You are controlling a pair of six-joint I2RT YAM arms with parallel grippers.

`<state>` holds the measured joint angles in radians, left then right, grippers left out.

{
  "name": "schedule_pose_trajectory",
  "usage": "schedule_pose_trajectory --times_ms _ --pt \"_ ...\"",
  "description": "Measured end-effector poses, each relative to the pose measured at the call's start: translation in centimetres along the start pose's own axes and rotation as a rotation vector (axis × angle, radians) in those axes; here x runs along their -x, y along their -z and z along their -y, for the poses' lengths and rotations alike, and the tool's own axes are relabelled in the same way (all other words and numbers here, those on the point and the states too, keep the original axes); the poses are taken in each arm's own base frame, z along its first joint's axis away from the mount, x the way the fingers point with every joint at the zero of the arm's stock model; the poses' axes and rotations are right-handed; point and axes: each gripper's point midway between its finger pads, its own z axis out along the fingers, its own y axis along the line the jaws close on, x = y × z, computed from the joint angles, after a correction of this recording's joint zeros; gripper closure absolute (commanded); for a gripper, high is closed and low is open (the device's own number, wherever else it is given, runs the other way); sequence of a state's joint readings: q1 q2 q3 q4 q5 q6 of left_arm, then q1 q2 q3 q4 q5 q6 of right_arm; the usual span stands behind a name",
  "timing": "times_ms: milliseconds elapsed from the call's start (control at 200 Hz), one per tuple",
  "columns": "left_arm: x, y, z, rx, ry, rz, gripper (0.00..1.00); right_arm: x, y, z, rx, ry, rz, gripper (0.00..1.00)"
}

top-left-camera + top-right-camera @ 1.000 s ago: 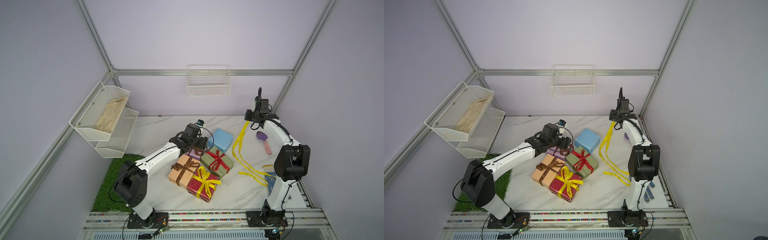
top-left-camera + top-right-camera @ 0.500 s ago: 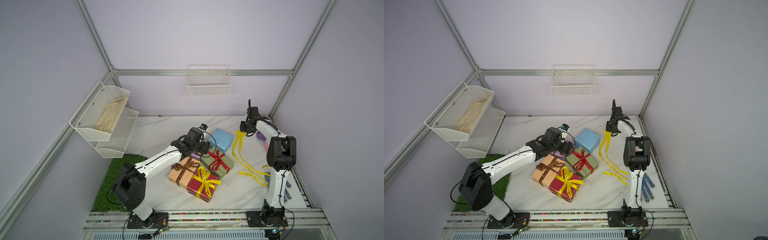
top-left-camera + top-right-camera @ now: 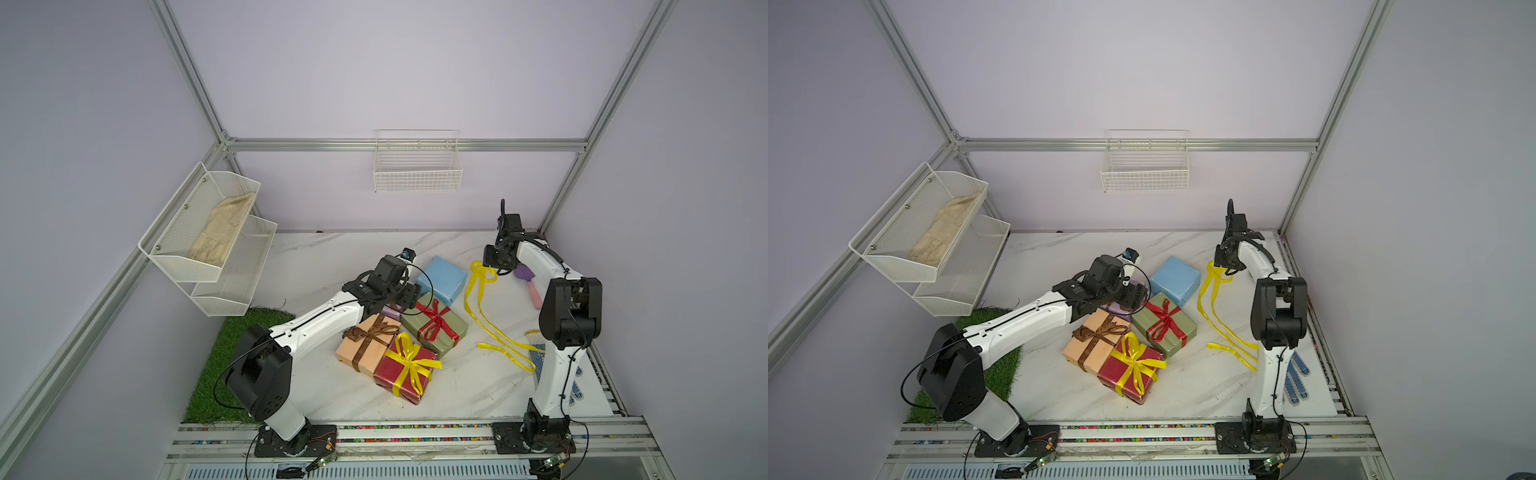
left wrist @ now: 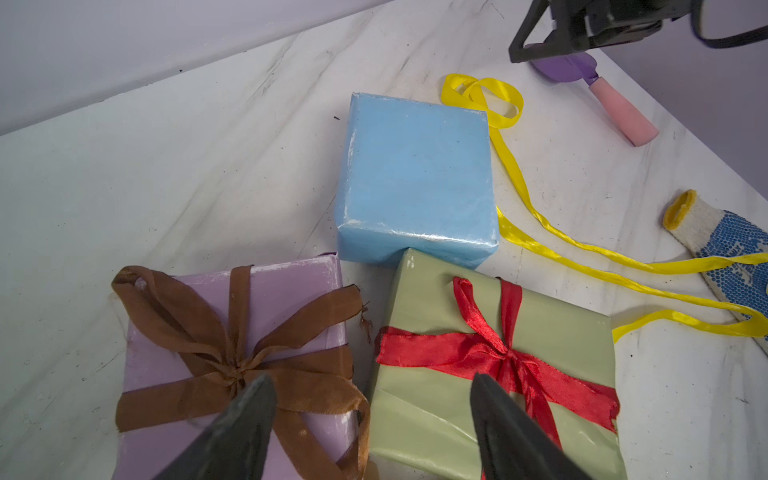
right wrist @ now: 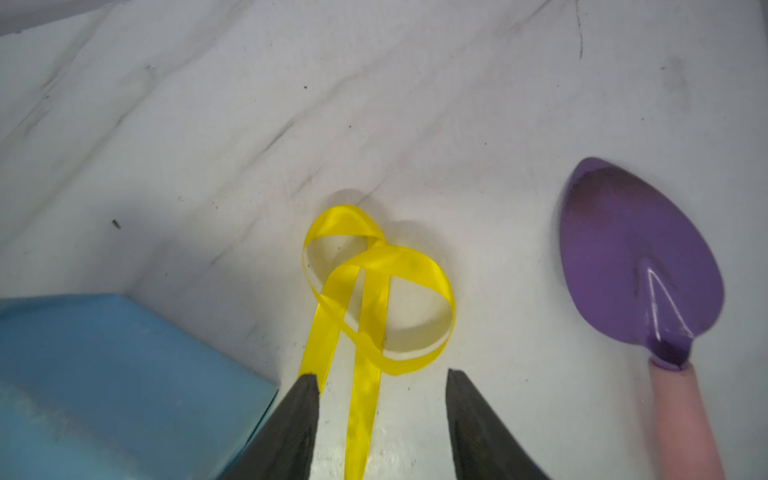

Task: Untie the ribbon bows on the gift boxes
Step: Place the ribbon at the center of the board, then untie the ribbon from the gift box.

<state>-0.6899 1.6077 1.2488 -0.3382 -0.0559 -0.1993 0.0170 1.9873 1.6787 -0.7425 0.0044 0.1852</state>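
Lying loose on the marble table (image 3: 332, 249): one yellow ribbon (image 5: 376, 291), untied, curled beside the bare light blue box (image 4: 415, 178).

Right gripper (image 5: 381, 374): jaws spread, ribbon running between them unpinched; purple trowel (image 5: 636, 257) nearby.

Left gripper (image 4: 370, 380): jaws spread, empty, over the lilac box (image 4: 286, 291) and olive green box (image 4: 561, 332).

Tied:
- brown bow (image 4: 237, 357) on lilac
- red bow (image 4: 498, 353) on olive
- second brown bow (image 3: 370, 332) on peach-orange box (image 3: 349, 353)
- yellow bow (image 3: 411, 361) on dark red box (image 3: 386, 370)

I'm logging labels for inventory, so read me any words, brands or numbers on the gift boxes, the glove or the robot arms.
No readable text anywhere. The gift boxes are plain coloured paper, the glove carries only blue dots, and the robot arms show no legible label in any view.
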Motion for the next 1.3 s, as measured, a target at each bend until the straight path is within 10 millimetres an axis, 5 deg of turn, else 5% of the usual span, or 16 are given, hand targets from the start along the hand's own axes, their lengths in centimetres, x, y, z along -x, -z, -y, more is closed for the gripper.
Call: schedule_pose_trajectory --times_ms 225,345,450,560,880,1030,1300 --pt "-1.4 -0.4 0.0 -0.007 -0.002 -0.032 0.25 -2.3 11.3 -5.4 0.218 0.015 0.148 0.6" --pt "-2.3 -0.4 0.1 -0.019 -0.002 -0.057 0.25 -5.4 14.2 -9.8 0.335 0.079 0.163 0.62" --pt "-2.4 0.0 0.2 -0.023 -0.003 -0.058 0.25 -10.0 13.9 -12.5 0.399 0.131 0.089 0.67" --pt "-1.7 0.8 0.4 -0.033 -0.003 -0.034 0.26 -14.0 12.3 -12.7 0.397 0.145 -0.002 0.68" --pt "-2.3 1.5 2.5 -0.054 -0.04 -0.029 0.28 -21.3 10.1 -13.6 0.363 0.217 -0.147 0.66" --pt "-3.1 1.4 2.9 -0.049 -0.054 -0.043 0.3 -23.4 9.6 -13.6 0.332 0.246 -0.178 0.62" --pt "-3.4 0.9 3.2 -0.047 -0.044 -0.038 0.37 -23.7 9.4 -13.3 0.269 0.263 -0.152 0.66"
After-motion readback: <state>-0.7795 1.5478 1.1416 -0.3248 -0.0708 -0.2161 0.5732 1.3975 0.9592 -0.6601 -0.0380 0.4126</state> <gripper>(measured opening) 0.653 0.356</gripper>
